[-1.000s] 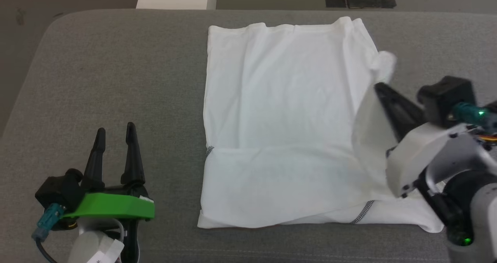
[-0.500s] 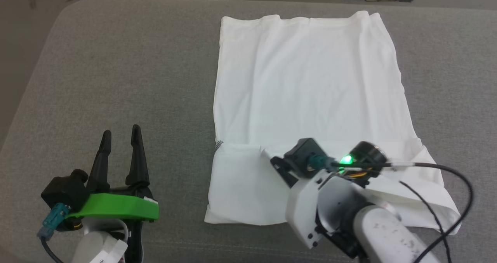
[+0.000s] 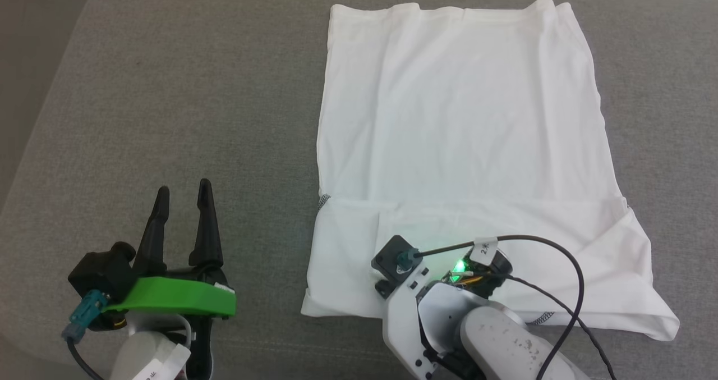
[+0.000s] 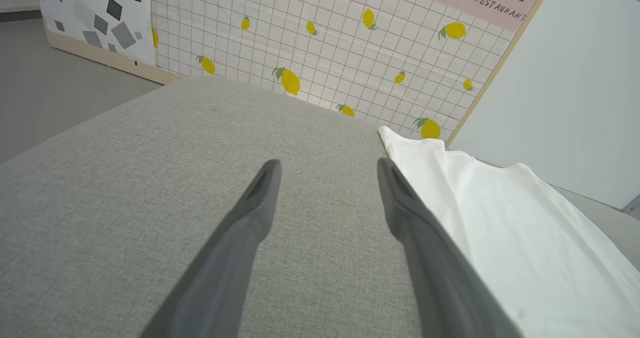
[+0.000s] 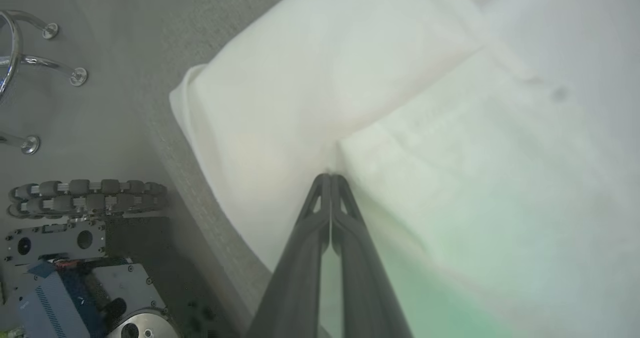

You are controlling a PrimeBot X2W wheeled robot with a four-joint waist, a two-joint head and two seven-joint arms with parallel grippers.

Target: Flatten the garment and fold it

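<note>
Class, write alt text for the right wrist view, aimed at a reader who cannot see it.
The right pincer, its two dark fingers shut together, appears to pinch the corner of a folded layer of a white T-shirt. The shirt lies on a grey fabric surface, with the robot's base at lower left.

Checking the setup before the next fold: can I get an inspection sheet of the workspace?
Surface: grey woven cushion, rounded corners.
Job's things: white shirt lying flat, near edge folded over, near right corner sticking out.
Clutter: nothing seen.
Grippers: left gripper open over the cushion, left of the shirt; right gripper shut, apparently pinching the edge of a folded flap.
Cables: black cable loops from the right wrist over the shirt.
Surroundings: lemon-print wall panel; robot base beside the cushion.
</note>
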